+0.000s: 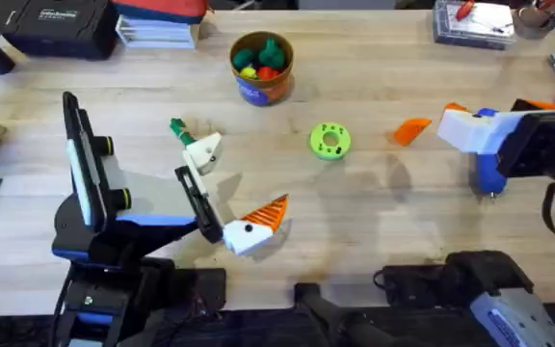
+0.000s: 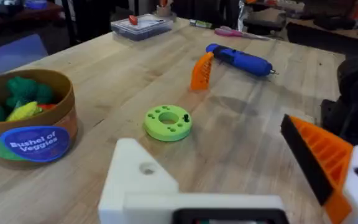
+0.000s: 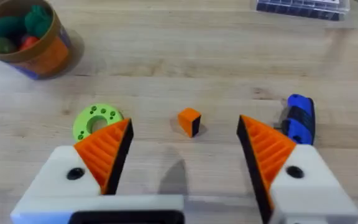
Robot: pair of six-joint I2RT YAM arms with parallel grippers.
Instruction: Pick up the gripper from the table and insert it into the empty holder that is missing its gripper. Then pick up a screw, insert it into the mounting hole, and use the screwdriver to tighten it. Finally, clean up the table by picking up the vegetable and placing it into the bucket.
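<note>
**A:** Where does the loose gripper piece (image 1: 412, 130) sit?

**B:** On the tabletop (image 1: 374, 231), right of the middle. It is an orange wedge, standing on end in the left wrist view (image 2: 201, 70). The green disc (image 1: 330, 141) lies near it on one side, and the screwdriver (image 1: 489, 166) on the other.

**A:** And the right gripper (image 3: 185, 123)?

**B:** It hangs over that spot with its two orange-padded fingers (image 3: 107, 149) spread wide, holding nothing. From its wrist camera the orange piece (image 3: 189, 121) shows in the gap between the fingers, lower down on the wood. The blue screwdriver (image 3: 300, 118) lies just outside one finger.

**A:** Is the screwdriver being held?

**B:** No. It lies flat on the tabletop, its thin bit showing in the left wrist view (image 2: 238, 59).

**A:** The left gripper (image 1: 239, 180)?

**B:** Also spread apart and empty, well above the tabletop left of the middle. One side carries an orange ribbed pad (image 2: 319, 155). The other is a bare white holder (image 2: 142, 180) with a hole in it.

**A:** The vegetable?

**B:** The vegetable (image 1: 176, 127) is a small green thing right at the tip of that bare holder. I cannot tell whether they touch.

**A:** And the bucket?

**B:** The bucket (image 1: 261, 67) stands toward the far side, well apart from both grippers. It has toy vegetables inside and a blue label on the front (image 2: 39, 144).
</note>
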